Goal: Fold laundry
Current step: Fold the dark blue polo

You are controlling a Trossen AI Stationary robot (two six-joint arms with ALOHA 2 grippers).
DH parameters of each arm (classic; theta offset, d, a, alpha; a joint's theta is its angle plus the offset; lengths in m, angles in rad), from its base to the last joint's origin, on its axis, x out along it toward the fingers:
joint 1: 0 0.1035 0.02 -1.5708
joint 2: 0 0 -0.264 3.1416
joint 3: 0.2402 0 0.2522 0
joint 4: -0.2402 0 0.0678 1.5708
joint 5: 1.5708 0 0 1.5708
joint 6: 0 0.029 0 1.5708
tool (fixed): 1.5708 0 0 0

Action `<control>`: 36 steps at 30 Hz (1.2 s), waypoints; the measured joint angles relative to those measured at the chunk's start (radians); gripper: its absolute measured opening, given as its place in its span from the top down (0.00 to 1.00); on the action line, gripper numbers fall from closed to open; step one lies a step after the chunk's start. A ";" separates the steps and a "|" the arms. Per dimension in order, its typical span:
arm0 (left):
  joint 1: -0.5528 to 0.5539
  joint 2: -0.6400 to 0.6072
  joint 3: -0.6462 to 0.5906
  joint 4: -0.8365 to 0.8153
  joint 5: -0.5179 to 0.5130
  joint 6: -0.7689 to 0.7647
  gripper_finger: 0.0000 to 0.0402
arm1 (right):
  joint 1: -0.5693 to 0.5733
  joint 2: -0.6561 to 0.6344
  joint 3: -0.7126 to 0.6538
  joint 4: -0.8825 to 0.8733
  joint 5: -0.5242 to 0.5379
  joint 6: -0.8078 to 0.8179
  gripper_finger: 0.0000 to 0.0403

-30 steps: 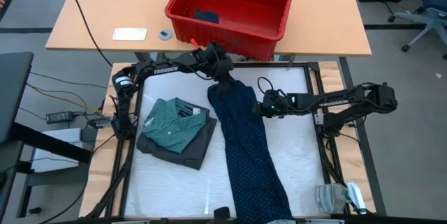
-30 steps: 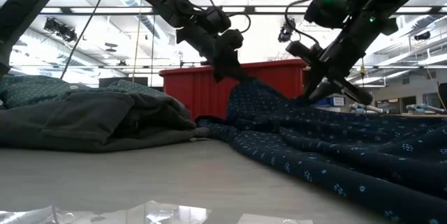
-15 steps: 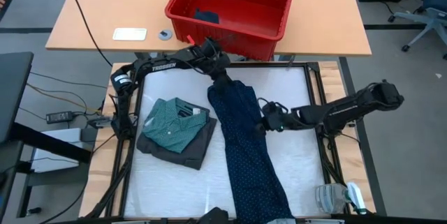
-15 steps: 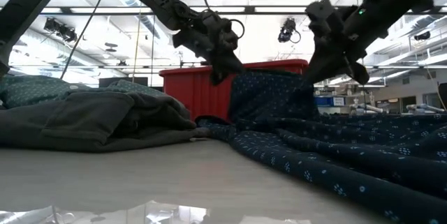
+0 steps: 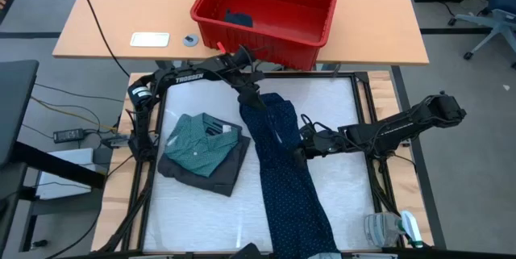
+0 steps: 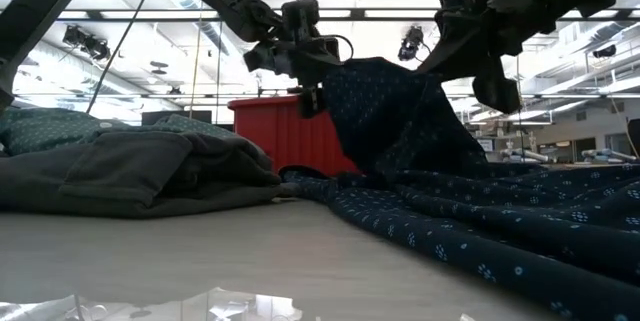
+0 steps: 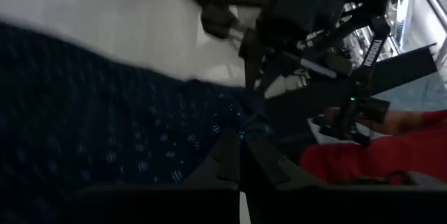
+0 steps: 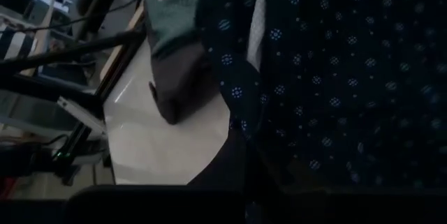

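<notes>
Left end effector: pinched on the navy piece's far end, lifted off the tabletop, just in front of the basket.
Right end effector: pinched on the navy piece's right edge, partway down its length, lifting a fold.
Navy piece: long dotted strip running from left end effector down the middle of the tabletop to the near edge; raised in a peak between the two end effectors.
Teal shirt: folded, left of the navy piece, well apart from both end effectors.
Grey piece: folded under the teal shirt.
Basket: red, beyond left end effector, dark cloth inside.
Tabletop: white.
</notes>
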 joint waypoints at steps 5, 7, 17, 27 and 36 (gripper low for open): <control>-0.008 0.000 0.000 -0.201 -0.104 0.041 0.99 | -0.007 0.011 0.000 -0.038 -0.016 0.071 0.97; 0.007 -0.009 -0.001 -0.275 -0.212 0.088 1.00 | -0.020 0.013 0.000 -0.045 -0.008 0.099 0.97; 0.064 -0.121 0.086 -0.380 -0.387 0.207 1.00 | -0.120 0.078 0.001 0.087 -0.089 0.148 0.97; -0.033 0.031 0.178 -0.219 -0.485 0.180 1.00 | -0.123 0.206 -0.001 0.168 -0.137 0.329 0.97; -0.067 0.192 0.181 0.009 -0.593 0.117 0.96 | -0.047 0.165 -0.001 -0.055 0.052 0.636 0.97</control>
